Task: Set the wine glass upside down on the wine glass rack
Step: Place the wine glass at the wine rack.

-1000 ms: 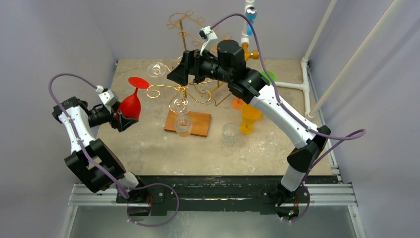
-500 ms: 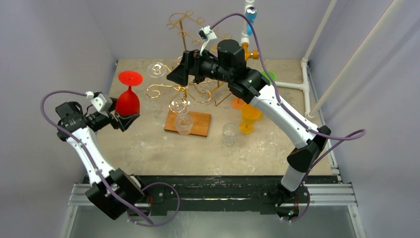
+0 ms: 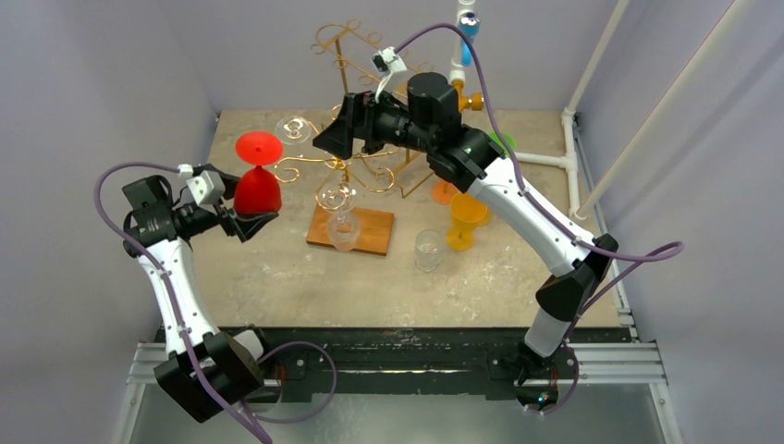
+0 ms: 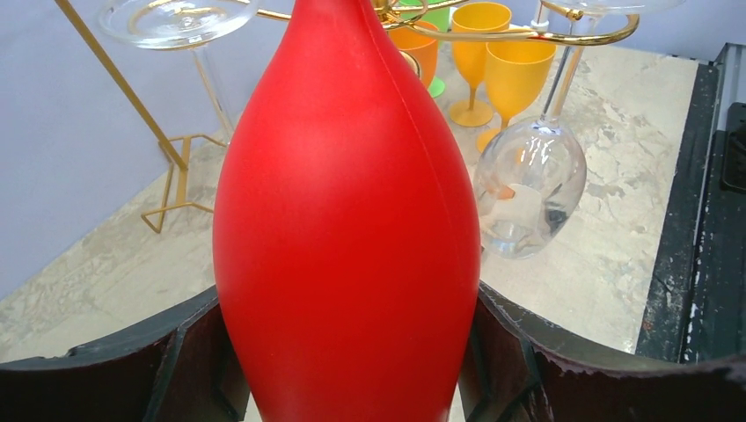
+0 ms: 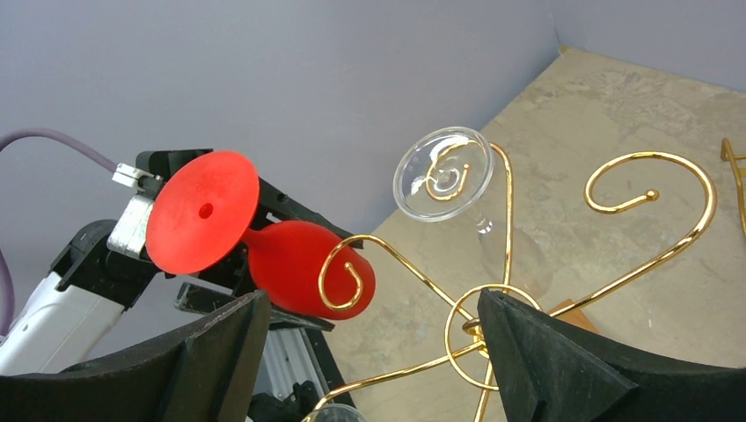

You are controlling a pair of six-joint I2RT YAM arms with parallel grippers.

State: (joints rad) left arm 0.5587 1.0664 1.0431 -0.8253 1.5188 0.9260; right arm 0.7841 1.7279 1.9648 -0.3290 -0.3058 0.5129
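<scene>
My left gripper (image 3: 251,215) is shut on the bowl of a red wine glass (image 3: 257,191), held upside down with its round foot (image 3: 258,146) on top, just left of the gold wire rack (image 3: 344,166). In the left wrist view the red bowl (image 4: 347,220) fills the middle between my fingers (image 4: 189,352). My right gripper (image 3: 335,129) is open and empty above the rack. In the right wrist view the red glass (image 5: 299,268) sits behind a free curled hook (image 5: 352,281). Two clear glasses hang upside down on the rack (image 3: 294,129) (image 3: 342,229).
The rack stands on a wooden base (image 3: 370,231). A clear tumbler (image 3: 428,250), yellow glasses (image 3: 467,217) and a green glass (image 3: 500,143) stand to its right. White pipes (image 3: 573,157) run along the right edge. The walls close in left and behind.
My left arm has swung the red glass to the right, closer to the rack's left hooks. The right arm has not moved.
</scene>
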